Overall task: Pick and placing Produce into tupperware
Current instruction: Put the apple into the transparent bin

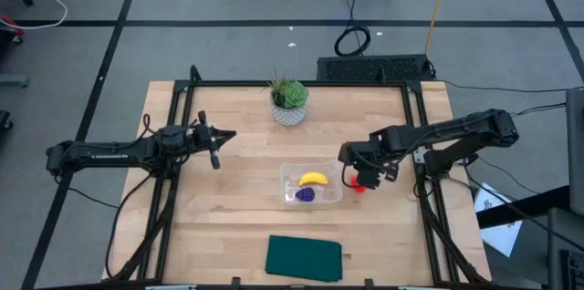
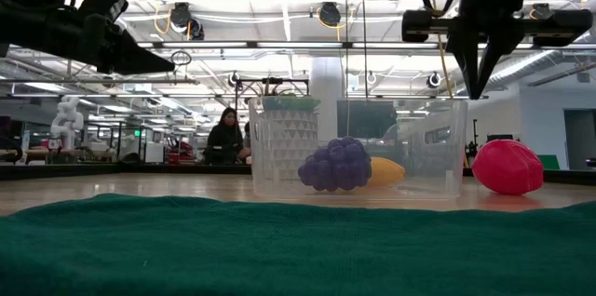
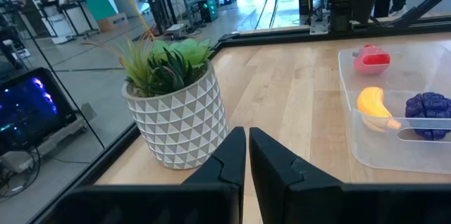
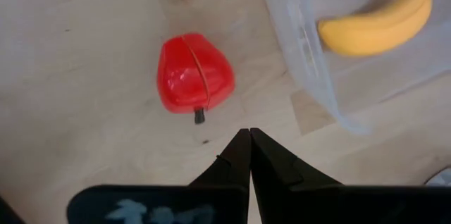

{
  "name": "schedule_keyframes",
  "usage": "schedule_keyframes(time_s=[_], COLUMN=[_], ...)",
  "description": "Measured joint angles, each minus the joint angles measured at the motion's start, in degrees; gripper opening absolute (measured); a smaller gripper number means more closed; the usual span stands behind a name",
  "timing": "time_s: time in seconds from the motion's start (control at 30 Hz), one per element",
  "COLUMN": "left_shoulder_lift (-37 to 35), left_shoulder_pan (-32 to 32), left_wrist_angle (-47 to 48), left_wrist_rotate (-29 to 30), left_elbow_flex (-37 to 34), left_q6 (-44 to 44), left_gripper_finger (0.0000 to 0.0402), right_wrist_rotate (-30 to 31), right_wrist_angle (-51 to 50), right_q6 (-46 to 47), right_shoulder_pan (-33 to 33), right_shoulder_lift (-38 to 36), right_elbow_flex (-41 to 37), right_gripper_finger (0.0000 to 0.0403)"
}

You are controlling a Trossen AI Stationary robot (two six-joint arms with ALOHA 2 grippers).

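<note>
The clear tupperware (image 1: 310, 183) stands mid-table and holds the yellow banana (image 1: 313, 179) and the dark purple piece (image 1: 305, 194). The red fruit (image 4: 194, 74) lies on the wood just to the right of the container, outside it. My right gripper (image 4: 249, 136) is shut and points down. It hangs in the air above the table beside the red fruit (image 2: 507, 166), clear of it in the low view (image 2: 477, 87). My left gripper (image 1: 214, 139), shut, waits raised over the table's left part.
A green plant in a white patterned pot (image 1: 289, 100) stands at the far middle of the table. A dark green cloth (image 1: 304, 258) lies at the near edge. Black frame rails (image 1: 173, 190) run along the table's left and right sides.
</note>
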State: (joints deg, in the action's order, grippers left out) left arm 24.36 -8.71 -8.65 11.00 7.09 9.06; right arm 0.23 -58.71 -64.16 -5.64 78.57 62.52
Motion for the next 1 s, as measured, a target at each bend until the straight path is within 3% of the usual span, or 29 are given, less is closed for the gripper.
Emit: schedule_keyframes(time_s=[0.33, 0.7, 1.0], left_shoulder_lift=[0.0, 0.0, 0.0], left_shoulder_pan=[0.0, 0.0, 0.0], left_wrist_angle=[-0.5, -0.3, 0.6], left_wrist_rotate=[0.0, 0.0, -0.4], left_elbow_flex=[0.0, 0.0, 0.0], left_q6=[-3.3, -2.6, -2.1], left_gripper_finger=[0.0026, 0.0026, 0.0026], right_wrist_rotate=[-0.3, -0.5, -0.5], right_wrist_angle=[-4.0, 5.2, 4.9], right_q6=[-6.3, -7.6, -7.6], right_shoulder_pan=[-3.3, -8.2, -5.5], right_shoulder_lift=[0.0, 0.0, 1.2], right_elbow_flex=[0.0, 0.0, 0.0], right_gripper_finger=[0.0002, 0.0009, 0.0009])
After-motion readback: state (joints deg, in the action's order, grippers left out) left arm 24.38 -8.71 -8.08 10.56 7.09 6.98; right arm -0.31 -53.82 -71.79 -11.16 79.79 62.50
